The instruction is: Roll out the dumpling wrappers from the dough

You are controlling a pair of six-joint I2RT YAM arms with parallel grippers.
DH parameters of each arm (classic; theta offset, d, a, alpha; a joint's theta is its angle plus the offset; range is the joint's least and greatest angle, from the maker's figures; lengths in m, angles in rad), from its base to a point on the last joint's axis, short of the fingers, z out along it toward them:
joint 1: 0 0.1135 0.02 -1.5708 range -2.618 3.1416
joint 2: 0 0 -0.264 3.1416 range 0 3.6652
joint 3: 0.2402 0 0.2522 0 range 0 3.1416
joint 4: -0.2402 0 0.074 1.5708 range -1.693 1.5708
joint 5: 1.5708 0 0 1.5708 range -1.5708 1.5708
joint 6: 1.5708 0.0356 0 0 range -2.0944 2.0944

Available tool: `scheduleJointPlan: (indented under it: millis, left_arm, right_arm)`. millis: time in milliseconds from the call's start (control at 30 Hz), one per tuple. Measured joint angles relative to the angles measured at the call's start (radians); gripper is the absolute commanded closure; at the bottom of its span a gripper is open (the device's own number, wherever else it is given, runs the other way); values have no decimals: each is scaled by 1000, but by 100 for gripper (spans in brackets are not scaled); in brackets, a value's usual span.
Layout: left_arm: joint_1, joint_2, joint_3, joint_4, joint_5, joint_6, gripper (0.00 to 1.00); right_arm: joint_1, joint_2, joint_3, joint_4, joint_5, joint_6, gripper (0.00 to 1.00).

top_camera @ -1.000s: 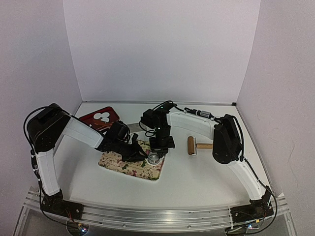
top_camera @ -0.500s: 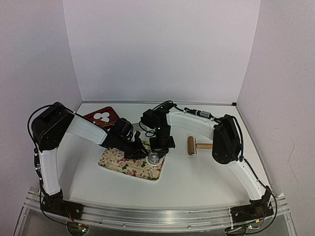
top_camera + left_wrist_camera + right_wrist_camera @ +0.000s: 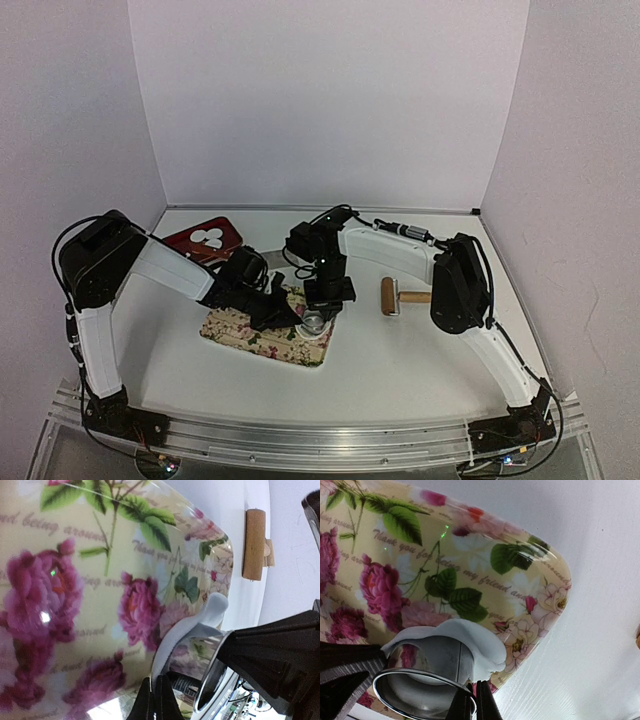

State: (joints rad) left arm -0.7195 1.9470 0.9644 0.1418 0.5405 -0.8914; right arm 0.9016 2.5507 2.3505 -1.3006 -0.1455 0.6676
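Seen from above, two robot arms meet over one flowered tray (image 3: 240, 335) in the middle of a white table (image 3: 400, 360). The left gripper (image 3: 283, 316) and right gripper (image 3: 316, 318) sit just beside each other, the right one holding one small metal ring (image 3: 314, 323) down on the tray. Behind the left arm, one red plate (image 3: 185, 243) carries a cluster of round white wrappers (image 3: 211, 237), seemingly three or four; they are too small to count surely. One wooden rolling pin (image 3: 390, 296) lies to the right, apart from the tray. From the left wrist, the fingertips (image 3: 146, 702) are pressed together, apparently pinching the thin edge of one white dough (image 3: 172, 635) scrap. Its long strip runs away from them, curving along the ring's side toward the tray corner. So the left arm is likely the one to peel it off. From the right wrist, the right fingers are closed on the ring's rim, and the dough drapes around the ring's far side.
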Motion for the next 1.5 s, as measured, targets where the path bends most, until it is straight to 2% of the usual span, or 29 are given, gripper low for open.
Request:
scheduleJointPlan:
  millis: [433,1067,1500]
  left_arm:
    - [-16,-55,-88,20,24,-34,100]
    - [-39,-149,-102,114,15,-57,100]
    - [-39,-110,-39,122,-2,-55,100]
  right_arm:
    - [0,0,-1,0,3,-2,100]
    - [0,-2,-3,2,4,-2,100]
    - [0,14,-29,46,0,-4,75]
